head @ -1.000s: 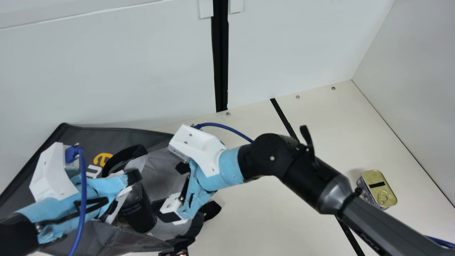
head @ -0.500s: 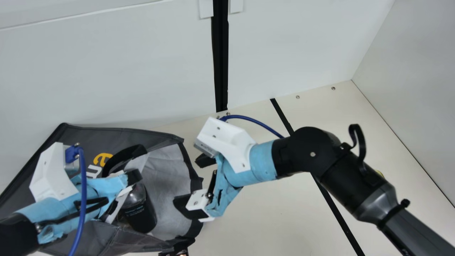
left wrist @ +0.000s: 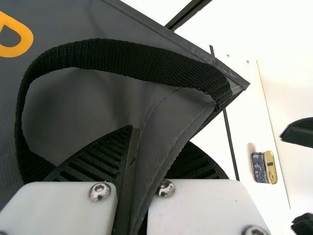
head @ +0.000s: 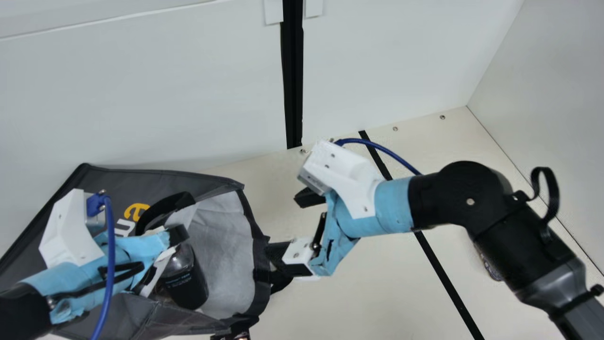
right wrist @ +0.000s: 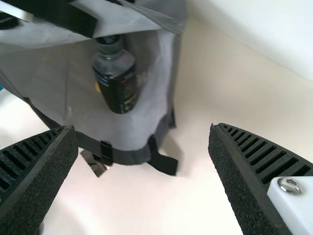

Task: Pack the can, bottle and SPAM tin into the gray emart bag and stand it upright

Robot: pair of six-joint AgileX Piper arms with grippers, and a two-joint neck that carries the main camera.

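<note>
Cream tabletop (head: 349,302) lies beneath. The left gripper (left wrist: 159,138) pinches the gray fabric emart bag (left wrist: 112,29); the right gripper (head: 286,225) gapes wide, empty, near its mouth. The dark-labelled plastic bottle (head: 186,283) is inside; the gold-lidded metal SPAM tin (left wrist: 264,167), outside, needs packing, then the bag standing. I can place the can.

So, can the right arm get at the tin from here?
Probably: the right gripper is open and empty, and the tin sits on the table with nothing touching it. But the gripper points toward the bag and the forearm crosses over the tin, so it likely must swing back.
</note>
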